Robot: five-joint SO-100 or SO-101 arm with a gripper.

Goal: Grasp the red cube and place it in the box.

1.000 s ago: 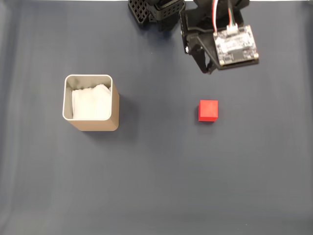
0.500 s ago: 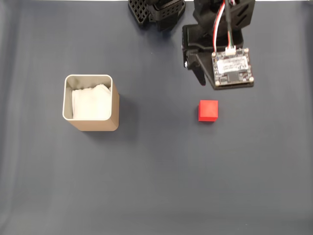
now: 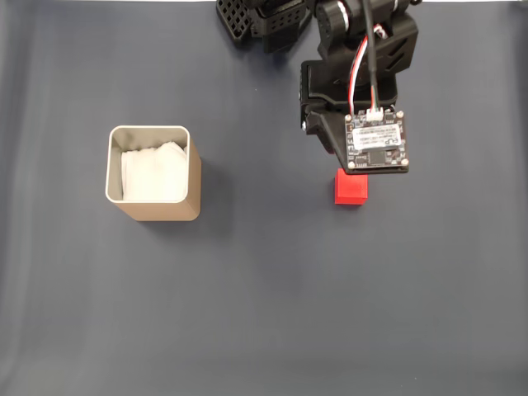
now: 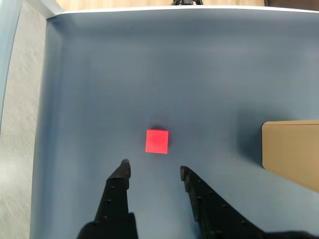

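The red cube (image 3: 351,190) lies on the dark blue mat right of centre in the fixed view; the arm's camera board covers its top edge. In the wrist view the red cube (image 4: 157,141) sits just ahead of my gripper (image 4: 154,168), whose two black fingers (image 4: 119,185) stand apart with nothing between them. The gripper hovers above the cube, short of it. The box (image 3: 153,173), tan with a silvery rim and white lining, stands upright at the left in the fixed view. A tan side of the box (image 4: 290,152) shows at the right edge of the wrist view.
The arm's black base (image 3: 264,18) sits at the top middle of the fixed view. The blue mat (image 3: 264,313) spreads wide below and to the right. In the wrist view the mat's edge (image 4: 46,74) runs along the left, beside a paler floor.
The arm has swung down and to the left in the fixed view, so its camera board now overlaps the cube's top edge. Cube and box have not moved.
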